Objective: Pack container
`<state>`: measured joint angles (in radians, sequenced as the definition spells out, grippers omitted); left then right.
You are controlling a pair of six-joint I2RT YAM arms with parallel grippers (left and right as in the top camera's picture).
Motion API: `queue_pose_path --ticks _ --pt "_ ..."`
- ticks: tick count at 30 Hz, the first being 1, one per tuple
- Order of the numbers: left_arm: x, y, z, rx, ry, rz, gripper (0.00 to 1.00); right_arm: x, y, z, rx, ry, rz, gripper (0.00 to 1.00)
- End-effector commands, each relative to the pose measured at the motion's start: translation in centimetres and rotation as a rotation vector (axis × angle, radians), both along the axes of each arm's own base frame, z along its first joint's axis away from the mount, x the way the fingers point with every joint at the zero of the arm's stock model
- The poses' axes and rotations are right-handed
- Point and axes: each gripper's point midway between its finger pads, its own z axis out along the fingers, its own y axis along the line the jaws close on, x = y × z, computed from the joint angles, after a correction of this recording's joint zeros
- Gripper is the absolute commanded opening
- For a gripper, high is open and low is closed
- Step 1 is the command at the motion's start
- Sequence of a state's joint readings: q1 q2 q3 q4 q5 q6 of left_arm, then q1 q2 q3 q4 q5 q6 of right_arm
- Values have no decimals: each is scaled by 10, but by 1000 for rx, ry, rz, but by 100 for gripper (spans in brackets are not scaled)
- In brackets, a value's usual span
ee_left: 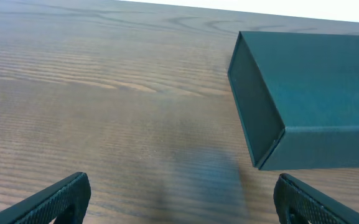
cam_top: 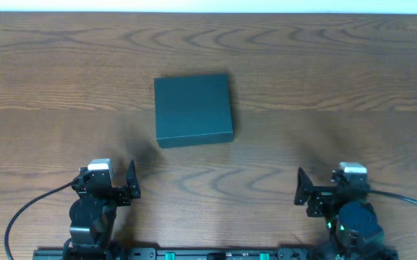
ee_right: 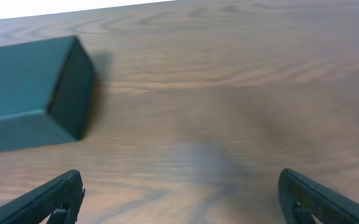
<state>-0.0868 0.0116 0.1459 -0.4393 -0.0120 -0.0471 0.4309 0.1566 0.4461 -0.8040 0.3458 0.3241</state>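
Observation:
The container (cam_top: 193, 109) is a matte dark teal box with its lid shut, lying flat on the wooden table a little left of centre. It also shows in the left wrist view (ee_left: 310, 93) at the upper right and in the right wrist view (ee_right: 33, 90) at the upper left. My left gripper (cam_top: 114, 189) is open and empty near the front edge, below and left of the box; its fingers show in the left wrist view (ee_left: 182, 196). My right gripper (cam_top: 316, 193) is open and empty at the front right; its fingers show in the right wrist view (ee_right: 179, 196). No snack packets are in view.
The wooden table (cam_top: 324, 79) stretches on all sides of the box. Black cables (cam_top: 27, 213) run from both grippers out to the sides. A pale wall edge lies beyond the table's far side.

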Motion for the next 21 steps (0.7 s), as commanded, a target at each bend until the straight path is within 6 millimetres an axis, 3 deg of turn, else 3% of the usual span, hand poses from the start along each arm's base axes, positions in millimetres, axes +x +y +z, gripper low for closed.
queue_pose_path --ticks 1,15,21 --pt "0 4 -7 25 8 16 95 -1 -10 -21 -24 7 -38 99" --pt "0 4 -7 25 8 16 95 4 1 -67 5 37 3 99" --pt "0 4 -7 25 8 16 95 2 15 -83 45 76 69 99"
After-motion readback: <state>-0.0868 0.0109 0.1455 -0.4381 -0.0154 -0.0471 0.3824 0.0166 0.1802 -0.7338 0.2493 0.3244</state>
